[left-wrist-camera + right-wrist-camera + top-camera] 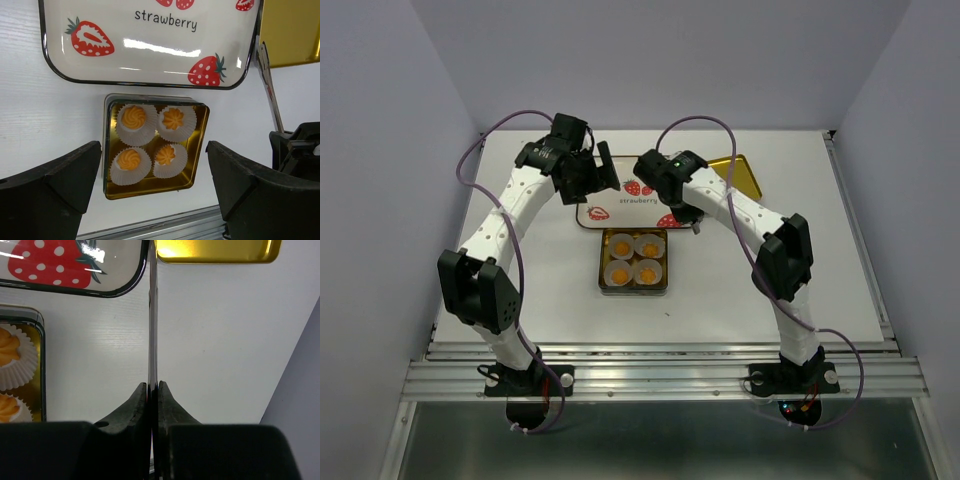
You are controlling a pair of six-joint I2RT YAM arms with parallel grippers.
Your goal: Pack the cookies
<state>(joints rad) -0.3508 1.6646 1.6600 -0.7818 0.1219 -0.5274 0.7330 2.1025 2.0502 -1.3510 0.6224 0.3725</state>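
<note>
Four orange-yellow cookies [134, 116] sit in white pleated paper cups inside a square gold tin [634, 287] at the table's middle; the tin's gold floor also shows in the left wrist view [150, 184]. My left gripper [595, 170] is open and empty, hovering high above the tin behind it; its jaws stand wide apart. My right gripper [692, 222] is shut on thin metal tweezers [153, 315] just right of the tin's far corner. The tweezers [267, 85] point toward the back of the table.
A white strawberry-printed tray [630, 200] with a black rim lies just behind the tin. A gold tray [735, 178] lies at the back right, touching the white tray's right side. A metal rail [660, 375] runs along the near edge.
</note>
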